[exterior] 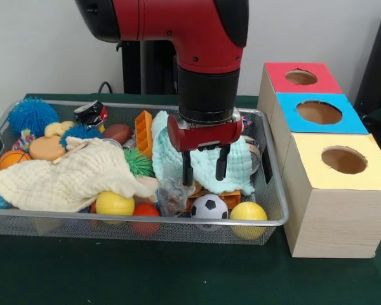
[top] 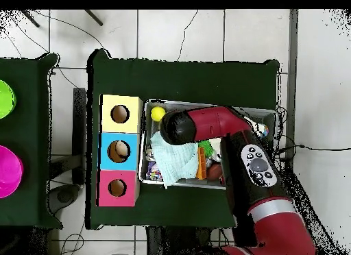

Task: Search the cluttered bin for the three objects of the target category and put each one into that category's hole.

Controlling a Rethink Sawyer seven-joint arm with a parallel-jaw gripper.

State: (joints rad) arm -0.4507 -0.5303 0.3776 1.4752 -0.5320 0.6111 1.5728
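The wire mesh bin (exterior: pixel 276 219) is full of clutter; it also shows in the overhead view (top: pixel 206 103). My gripper (exterior: pixel 204 169) hangs open and empty over the bin's right half, its fingertips just above a mint green cloth (exterior: pixel 241 166) and a clear plastic piece (exterior: pixel 171 190). Near the front wall lie a yellow ball (exterior: pixel 114 203), a small soccer ball (exterior: pixel 209 206) and a second yellow ball (exterior: pixel 248 211). The hole (exterior: pixel 301 77) in the red-topped box is to the right of the bin; it also shows in the overhead view (top: pixel 117 188). In the overhead view the arm hides my gripper.
A blue-topped box (exterior: pixel 292 117) and a yellow-topped box (exterior: pixel 368 168) stand in a row with the red one. The bin also holds a cream cloth (exterior: pixel 70 178), a blue spiky ball (exterior: pixel 32 114), a green spiky ball (exterior: pixel 138 162), an orange block (exterior: pixel 143 132) and a brown football (exterior: pixel 118 133).
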